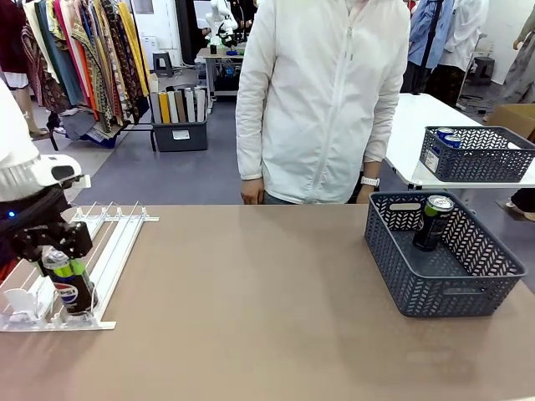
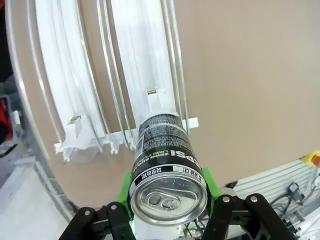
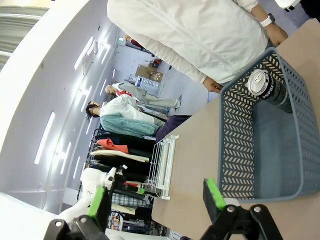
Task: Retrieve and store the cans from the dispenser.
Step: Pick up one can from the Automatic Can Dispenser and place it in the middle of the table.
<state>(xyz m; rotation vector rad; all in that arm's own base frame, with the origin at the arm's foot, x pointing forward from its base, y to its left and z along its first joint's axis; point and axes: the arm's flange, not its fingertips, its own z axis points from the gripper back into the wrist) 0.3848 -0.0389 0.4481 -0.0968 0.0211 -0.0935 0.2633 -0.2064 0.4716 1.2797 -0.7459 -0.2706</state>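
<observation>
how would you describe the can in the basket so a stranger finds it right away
Look at the brown table, then its right side, where a dark grey lattice basket sits. Inside, against the far wall, one black can with a green band stands tilted. The other can, at the white rack, bears a Pepsi logo.

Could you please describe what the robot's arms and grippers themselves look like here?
The left arm is white with a black wrist section showing a small blue light. The left gripper and right gripper are black, jointed two-finger units with bright green pads.
</observation>
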